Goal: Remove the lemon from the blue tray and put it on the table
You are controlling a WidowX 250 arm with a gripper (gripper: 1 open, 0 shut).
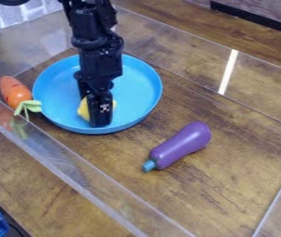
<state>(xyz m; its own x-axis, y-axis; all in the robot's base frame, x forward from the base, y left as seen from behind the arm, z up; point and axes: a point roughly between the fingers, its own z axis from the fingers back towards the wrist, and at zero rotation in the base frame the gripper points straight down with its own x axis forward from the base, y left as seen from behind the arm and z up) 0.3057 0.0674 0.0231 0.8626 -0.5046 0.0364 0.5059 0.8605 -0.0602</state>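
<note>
The blue tray (140,81) lies at the left of the table (229,199). In it sits the yellow lemon (83,108), mostly hidden; it shows on both sides of the black fingers. My gripper (96,117) points straight down into the tray, its fingers set low around the lemon and closed against it. The lemon still rests on the tray floor.
An orange carrot (15,91) with a green top lies just left of the tray near the table's edge. A purple eggplant (180,146) lies to the tray's lower right. A glossy clear cover over the wood reflects a bright streak at the right.
</note>
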